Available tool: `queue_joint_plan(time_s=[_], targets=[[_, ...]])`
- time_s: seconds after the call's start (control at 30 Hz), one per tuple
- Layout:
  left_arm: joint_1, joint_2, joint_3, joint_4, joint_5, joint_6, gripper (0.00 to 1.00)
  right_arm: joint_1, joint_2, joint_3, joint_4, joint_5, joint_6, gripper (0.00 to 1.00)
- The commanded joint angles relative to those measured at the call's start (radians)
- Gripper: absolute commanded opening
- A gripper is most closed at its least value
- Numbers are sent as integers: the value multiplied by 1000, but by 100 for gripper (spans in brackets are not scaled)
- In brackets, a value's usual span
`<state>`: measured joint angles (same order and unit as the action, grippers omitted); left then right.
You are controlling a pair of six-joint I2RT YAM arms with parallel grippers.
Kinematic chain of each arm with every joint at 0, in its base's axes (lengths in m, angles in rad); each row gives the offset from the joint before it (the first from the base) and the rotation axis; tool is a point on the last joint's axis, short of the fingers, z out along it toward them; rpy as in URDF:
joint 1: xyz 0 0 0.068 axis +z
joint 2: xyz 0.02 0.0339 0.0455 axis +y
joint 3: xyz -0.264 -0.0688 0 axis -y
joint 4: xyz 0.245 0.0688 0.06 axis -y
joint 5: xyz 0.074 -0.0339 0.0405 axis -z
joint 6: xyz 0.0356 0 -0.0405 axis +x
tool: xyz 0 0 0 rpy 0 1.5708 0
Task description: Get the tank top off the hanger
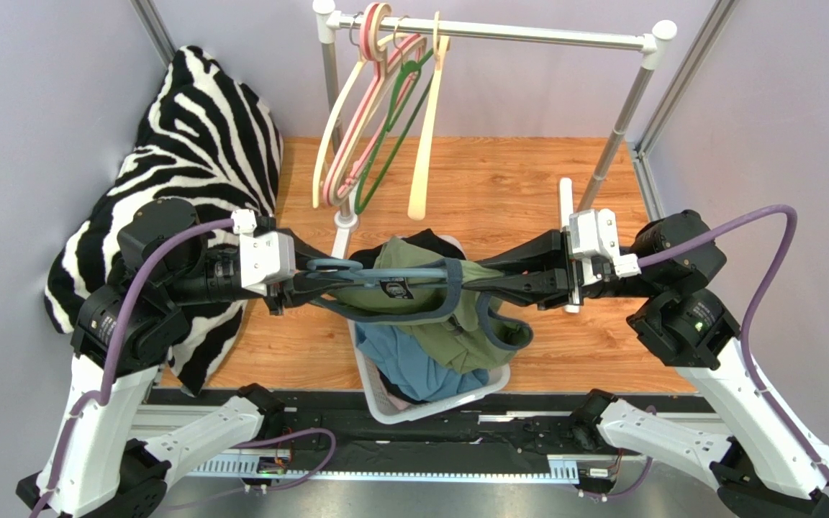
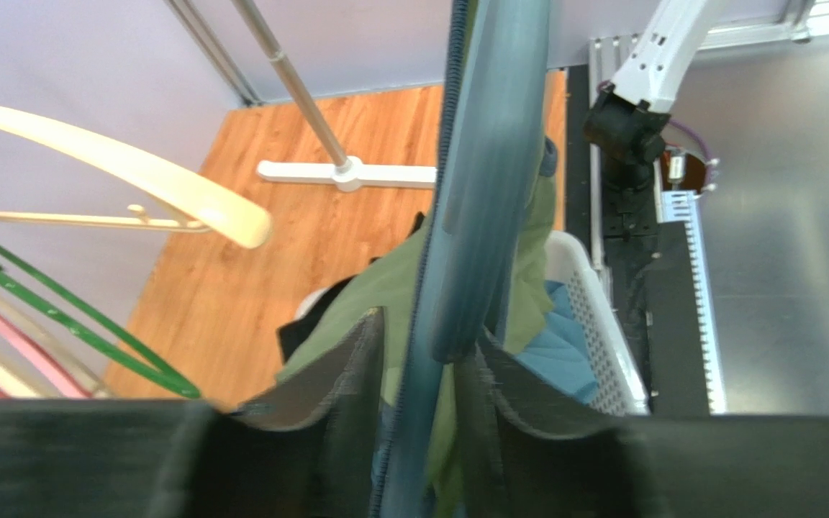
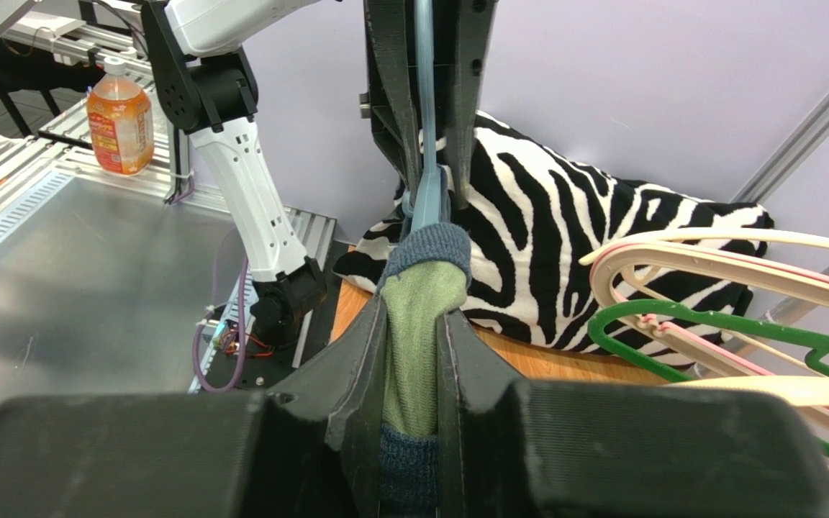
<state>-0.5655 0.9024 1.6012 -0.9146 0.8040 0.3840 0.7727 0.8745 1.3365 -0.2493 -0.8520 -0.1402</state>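
Note:
An olive-green tank top (image 1: 419,294) with dark blue trim hangs on a blue hanger (image 1: 359,270) above a white basket (image 1: 443,399). My left gripper (image 1: 316,278) is shut on the hanger's left end. In the left wrist view the gripper (image 2: 430,372) clamps the blue hanger (image 2: 489,162), with the green fabric (image 2: 381,291) behind it. My right gripper (image 1: 498,283) is shut on the tank top's right side. In the right wrist view the gripper (image 3: 413,362) pinches the green cloth and its navy edge (image 3: 421,313). The hanger (image 3: 425,140) runs on to the left gripper.
A clothes rack (image 1: 516,32) at the back holds several cream, pink and green hangers (image 1: 376,119). A zebra-print cushion (image 1: 197,140) lies at the left. The basket holds a blue garment (image 1: 419,367). An orange drink bottle (image 3: 119,124) stands off the table.

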Motion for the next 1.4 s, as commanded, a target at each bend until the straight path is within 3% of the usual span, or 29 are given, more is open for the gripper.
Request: queue_joint_plan(time_s=[0.0, 0.27, 0.37, 0.4, 0.47, 0.5, 0.57, 0.77, 0.97, 1.17, 1.37], targets=[[4, -16, -17, 34, 24, -2, 21, 10, -5, 44, 70, 37, -22, 0], [4, -17, -9, 34, 14, 12, 18, 11, 1, 26, 96, 100, -25, 0], [6, -26, -3, 34, -12, 30, 17, 10, -34, 23, 47, 241, -79, 33], [7, -30, 0, 34, -29, 32, 17, 11, -52, 15, 29, 281, -94, 57], [10, -34, 9, 33, -55, 42, 17, 10, -87, -10, 15, 377, -113, 76], [12, -37, 9, 33, -68, 49, 17, 11, -129, -17, 2, 405, -128, 93], [12, -43, 0, 40, -95, 62, 16, 11, -163, -33, -18, 467, -136, 99], [18, -56, -41, 89, -167, 99, 14, 11, -235, -77, -128, 475, -113, 100], [27, -56, -37, 94, -167, 110, 14, 11, -275, -198, -90, 438, -6, 80], [32, -56, -37, 92, -137, 96, 14, 11, -232, -261, 18, 436, 36, 76], [38, -63, -49, 92, -123, 93, 14, 10, -169, -250, 100, 418, 60, 61]])
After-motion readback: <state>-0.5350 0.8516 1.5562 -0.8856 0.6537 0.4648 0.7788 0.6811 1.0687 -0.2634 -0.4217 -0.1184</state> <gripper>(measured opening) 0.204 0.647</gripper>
